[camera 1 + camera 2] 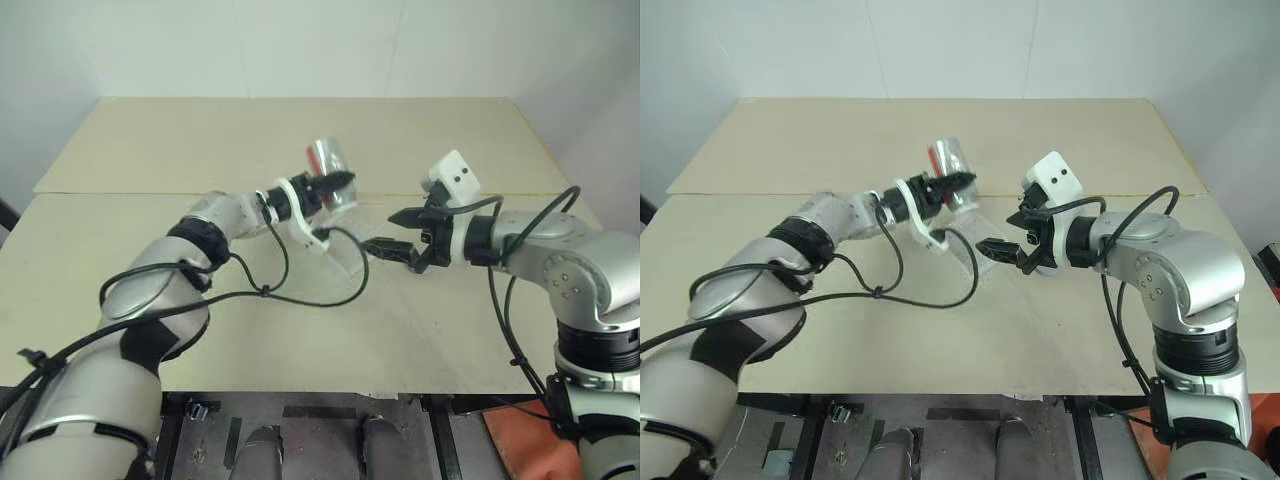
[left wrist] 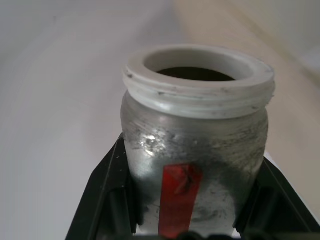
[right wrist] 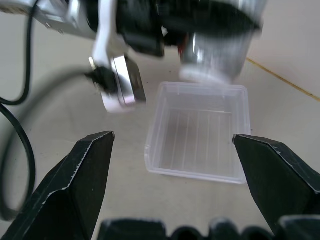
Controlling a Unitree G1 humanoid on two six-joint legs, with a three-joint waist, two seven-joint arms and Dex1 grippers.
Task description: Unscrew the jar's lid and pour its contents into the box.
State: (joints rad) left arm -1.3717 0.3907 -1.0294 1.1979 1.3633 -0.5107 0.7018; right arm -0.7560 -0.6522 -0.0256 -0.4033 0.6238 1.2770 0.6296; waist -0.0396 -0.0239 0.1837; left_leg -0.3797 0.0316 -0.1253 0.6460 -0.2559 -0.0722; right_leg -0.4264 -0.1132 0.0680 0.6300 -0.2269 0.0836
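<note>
Item: jar (image 2: 195,150), lid off, clenched in my left claw (image 1: 335,187), raised over the box (image 3: 200,132) on the surface. Right claw (image 3: 172,150) released, empty. Step: pouring. Next: turn mouth back up.

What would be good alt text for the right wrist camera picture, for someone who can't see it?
A clear plastic box sits on the tan table, framed between the right gripper's two wide-open black fingers. Just above the box's far edge, the left gripper holds the silvery jar tipped mouth-down. Nothing can be seen inside the box.
</note>
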